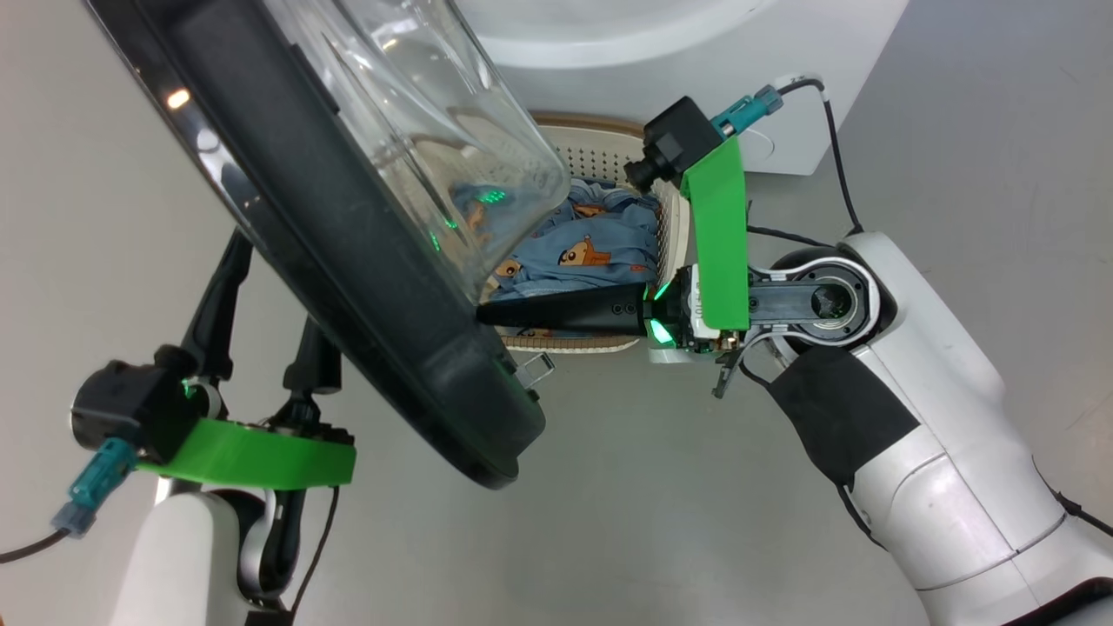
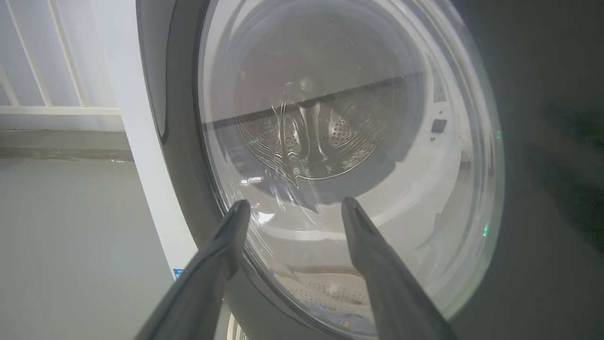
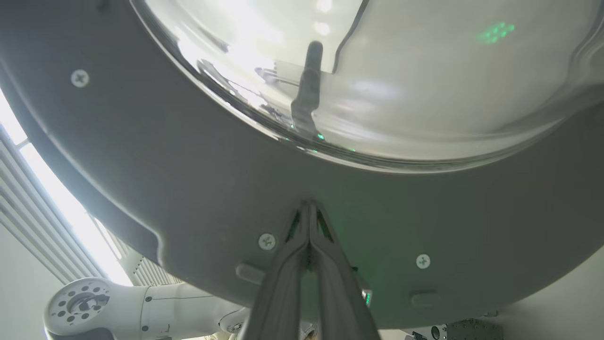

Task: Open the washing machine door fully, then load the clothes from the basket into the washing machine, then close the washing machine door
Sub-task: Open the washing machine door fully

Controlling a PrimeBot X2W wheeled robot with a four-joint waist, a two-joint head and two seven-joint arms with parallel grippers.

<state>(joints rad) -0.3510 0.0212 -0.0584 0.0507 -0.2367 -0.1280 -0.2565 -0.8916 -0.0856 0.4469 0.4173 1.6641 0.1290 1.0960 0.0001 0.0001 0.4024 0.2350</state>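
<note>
The right hand (image 3: 309,205) is seen with its two fingers pressed together and nothing held between them. The tips are set against, or just short of, the dark inner frame of the washing machine door (image 1: 365,287), just below the bulging glass bowl (image 1: 417,113); contact cannot be confirmed. From this hand the door lies straight ahead along the fingers, towards the robot's left. Its flat face is crossed at a clear slant, and its plane runs diagonally through the head view. The door is judged to be only partly swung out, so a push along the fingers' own line is what further opening would call for. On the far, outer side of the door the left hand (image 2: 295,205) is held with its fingers apart and empty, pointed at the glass, so the door stands between the two hands. The right hand is judged the better placed for the push. Behind the right hand, on the floor at the foot of the washing machine (image 1: 652,43), the basket (image 1: 600,161) is found, with the clothes (image 1: 591,243) in it, unloaded.
</note>
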